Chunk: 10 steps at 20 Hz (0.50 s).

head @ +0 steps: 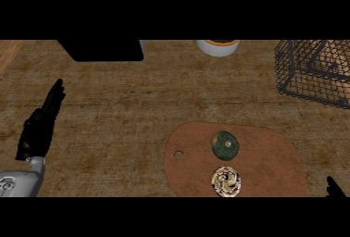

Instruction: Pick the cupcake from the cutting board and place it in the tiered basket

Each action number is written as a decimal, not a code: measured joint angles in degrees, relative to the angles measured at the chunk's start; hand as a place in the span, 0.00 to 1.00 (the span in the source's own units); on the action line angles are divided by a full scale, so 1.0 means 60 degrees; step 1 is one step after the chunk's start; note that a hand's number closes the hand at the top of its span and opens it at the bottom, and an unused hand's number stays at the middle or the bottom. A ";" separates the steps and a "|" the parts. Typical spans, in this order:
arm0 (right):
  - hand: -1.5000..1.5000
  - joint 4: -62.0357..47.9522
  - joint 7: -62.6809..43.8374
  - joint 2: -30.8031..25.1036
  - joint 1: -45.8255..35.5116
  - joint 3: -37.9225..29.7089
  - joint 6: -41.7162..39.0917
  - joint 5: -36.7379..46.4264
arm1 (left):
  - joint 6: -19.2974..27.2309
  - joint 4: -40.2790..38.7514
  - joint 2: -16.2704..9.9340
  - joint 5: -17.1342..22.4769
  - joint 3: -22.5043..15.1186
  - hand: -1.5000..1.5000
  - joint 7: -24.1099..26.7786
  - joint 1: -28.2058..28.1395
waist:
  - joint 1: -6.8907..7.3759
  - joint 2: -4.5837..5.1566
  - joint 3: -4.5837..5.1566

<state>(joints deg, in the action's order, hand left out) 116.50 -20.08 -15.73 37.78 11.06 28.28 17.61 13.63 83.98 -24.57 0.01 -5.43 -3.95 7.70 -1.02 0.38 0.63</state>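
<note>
The left hand (pixel 41 125) is released, its fingers straight and pointing away up the counter (pixel 123 106); it holds nothing and touches no object. It shows at the view's left, with its grey forearm coming in from the lower left corner. Of the right hand (pixel 334 189) only a dark tip shows at the lower right edge, and whether it is open or clenched cannot be told.

The counter is a brown, rough-grained top. On it, right of centre, lies the board (pixel 266 157), reddish brown and rounded, with a small hole near its left edge. The cupcake (pixel 226 181) sits on the board's near part, seen from above as a pale swirled round. Just beyond it on the board lies a dark green round thing (pixel 225 145).

The wire basket (pixel 311 74) stands at the upper right, well apart from the board. A white cup (pixel 218 47) and a black box (pixel 103 50) stand along the far edge.
</note>
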 measured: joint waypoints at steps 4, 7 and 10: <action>0.00 0.1563 -0.2471 -0.0861 0.0137 0.0316 -0.0923 0.0888 | -0.0070 -0.0028 0.0078 -0.0056 -0.0105 0.50 0.0090 0.0056 | 0.0256 0.0050 -0.0007; 0.00 0.2645 -0.4637 -0.1068 -0.0300 0.0549 -0.1506 0.1597 | -0.0149 -0.0092 0.0116 -0.0095 -0.0161 0.50 0.0047 0.0217 | 0.0374 0.0066 -0.0017; 0.00 0.2839 -0.6345 -0.1023 -0.1096 0.0878 -0.2082 0.1920 | -0.0277 -0.0151 0.0075 -0.0039 -0.0070 0.50 0.0082 0.0282 | 0.0446 0.0055 -0.0032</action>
<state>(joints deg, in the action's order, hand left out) 133.53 -58.15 -21.87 31.20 16.33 15.79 29.13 11.97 83.08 -24.12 -0.22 -5.85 -3.45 9.39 1.65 0.71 0.44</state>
